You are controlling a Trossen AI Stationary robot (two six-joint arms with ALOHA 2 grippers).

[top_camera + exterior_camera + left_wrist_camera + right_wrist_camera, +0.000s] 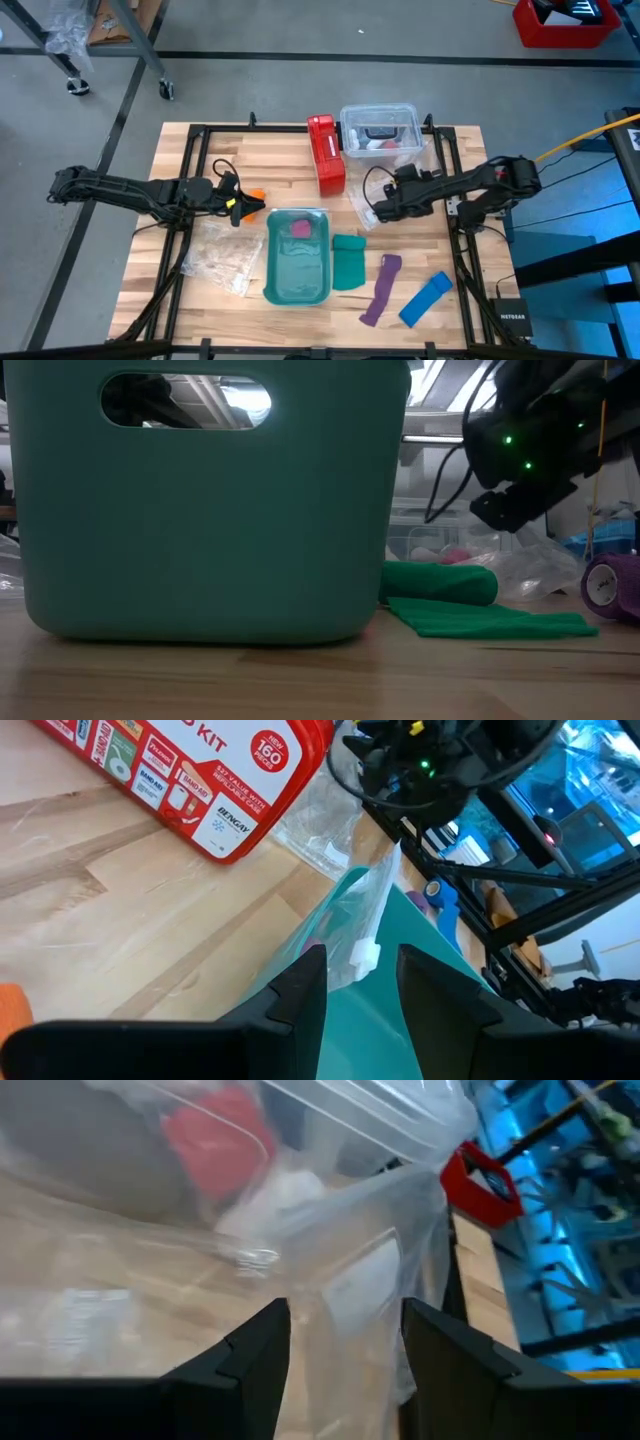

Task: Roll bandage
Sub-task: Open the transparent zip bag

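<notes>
Wooden slatted surface [290, 160] over grey floor. Teal bin [297, 256] at centre, red first-aid box [326, 153] behind it. My worry: the bandage [256, 195] sits just past the left gripper [243, 207], beside the bin (a careless sweep could shove it away). Left fingers [300, 995] spread, holding nothing. Right gripper [378, 208] fingers [250, 1345] spread above a clear plastic bag [360, 1270].

teal bin [297, 262], red first-aid box [326, 154], purple strip [380, 289], blue strip [425, 299]
</notes>
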